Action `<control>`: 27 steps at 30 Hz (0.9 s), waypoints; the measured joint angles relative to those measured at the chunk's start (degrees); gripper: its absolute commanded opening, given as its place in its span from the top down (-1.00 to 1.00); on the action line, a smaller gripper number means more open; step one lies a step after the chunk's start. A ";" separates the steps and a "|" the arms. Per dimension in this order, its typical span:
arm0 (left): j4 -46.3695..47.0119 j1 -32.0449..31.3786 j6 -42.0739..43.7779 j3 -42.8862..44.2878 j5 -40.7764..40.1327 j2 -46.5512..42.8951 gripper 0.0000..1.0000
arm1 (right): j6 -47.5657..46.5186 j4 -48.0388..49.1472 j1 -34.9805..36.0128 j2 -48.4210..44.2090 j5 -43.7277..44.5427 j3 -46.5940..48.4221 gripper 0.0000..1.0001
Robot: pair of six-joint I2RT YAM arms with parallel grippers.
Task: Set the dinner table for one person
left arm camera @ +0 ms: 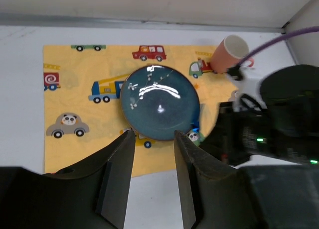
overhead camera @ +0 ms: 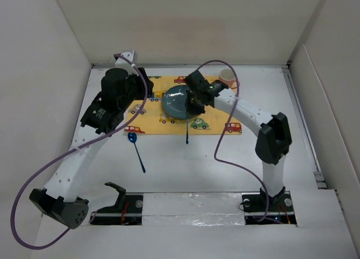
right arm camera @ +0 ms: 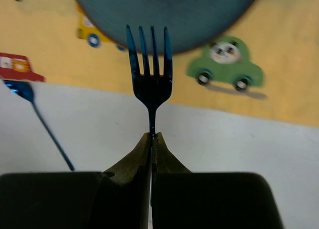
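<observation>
The right gripper (right arm camera: 151, 137) is clenched on the thin neck of the fork (right arm camera: 149, 59), jaws pinched flat together just behind the tines. That low grip likely keeps the narrow blue utensil from swivelling while it is carried. The tines point at the near rim of the dark teal plate (right arm camera: 164, 10), and the handle trails back toward the near edge of the worktop (right arm camera: 249, 149). The fork is held up clear of the surface. My guess is that it is being lined up beside the plate. The plate sits mid-mat on the yellow car-printed mat (overhead camera: 152, 123), which lies toward the far edge of the worktop, about midway between its sides. A pinkish cup (overhead camera: 226, 76) stands at the mat's far right corner, toward the far edge. A blue spoon (overhead camera: 136, 152) lies on bare white surface just off the mat's near edge, toward the left side, not yet set in place. The left gripper (left arm camera: 152, 138) is spread apart and empty high up to the left of the plate, apparently waiting out of the way. The worktop itself spreads under everything, hemmed in by white walls.
</observation>
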 measured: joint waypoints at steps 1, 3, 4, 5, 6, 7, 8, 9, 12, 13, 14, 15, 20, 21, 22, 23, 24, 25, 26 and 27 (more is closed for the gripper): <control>-0.04 0.00 -0.07 1.01 0.13 -0.09 0.31 | 0.15 -0.42 0.94 3.43 -0.26 4.52 1.00; -0.15 0.00 -0.42 2.05 0.76 -0.46 0.31 | 0.20 -0.52 2.67 9.55 -1.01 12.63 1.00; -0.26 0.00 -0.52 2.12 1.18 -0.81 0.31 | 0.26 -0.44 3.32 12.24 -1.29 16.22 1.00; -0.74 0.00 -0.66 2.12 1.51 -1.14 0.31 | 0.42 -0.35 3.96 14.64 -1.79 19.39 1.00; -1.38 0.00 -0.76 2.12 1.64 -1.44 0.31 | 0.68 -0.39 4.55 16.85 -2.36 22.34 1.00; -2.01 0.00 -0.87 2.12 1.77 -1.68 0.31 | 0.85 -0.74 5.07 19.15 -3.08 25.42 1.00; -2.64 0.00 -0.90 2.12 1.77 -1.88 0.31 | 1.20 -1.20 5.46 21.49 -3.43 28.72 1.00; -3.21 0.00 -0.87 2.12 1.77 -2.01 0.31 | 1.46 -1.20 5.77 23.76 -3.85 31.78 1.00; -4.55 -0.07 -0.87 2.08 1.77 -2.62 0.31 | 2.62 -0.79 6.34 29.16 -4.50 38.64 1.00; -4.70 -0.17 -0.87 1.97 1.73 -2.91 0.31 | 3.15 -0.42 6.38 30.42 -4.59 39.98 1.00; -4.87 -0.33 -0.90 1.81 1.66 -3.10 0.32 | 3.69 -0.33 6.40 31.76 -4.74 41.35 1.00; -5.01 -0.48 -0.90 1.62 1.73 -3.34 0.32 | 4.20 -0.15 6.40 33.14 -4.92 42.91 1.00; -5.51 -1.62 -0.90 1.01 1.77 -3.58 0.33 | 5.79 4.00 6.38 39.74 -5.92 48.02 1.00; -5.66 -1.86 -0.87 0.98 1.68 -3.58 0.33 | 5.99 4.87 6.34 41.05 -6.21 48.89 1.00; -5.84 -2.25 -0.87 0.98 1.53 -3.56 0.33 | 6.16 5.77 6.32 42.25 -6.54 49.68 1.00; -5.90 -2.64 -0.87 0.98 1.53 -3.56 0.33 | 6.36 6.62 6.12 43.23 -6.88 50.16 1.00; -5.92 -2.93 -0.87 0.98 1.51 -3.56 0.33 | 6.51 7.30 5.99 44.09 -7.17 50.49 1.00; -5.95 -3.04 -0.87 0.98 1.51 -3.56 0.33 | 6.62 7.89 5.95 44.87 -7.43 50.75 1.00; -5.95 -3.30 -0.87 0.98 1.51 -3.56 0.33 | 6.69 8.46 5.90 45.51 -7.65 50.95 1.00; -5.90 -3.34 -0.87 0.94 1.51 -3.56 0.33 | 6.78 8.79 5.75 46.21 -7.87 51.45 1.00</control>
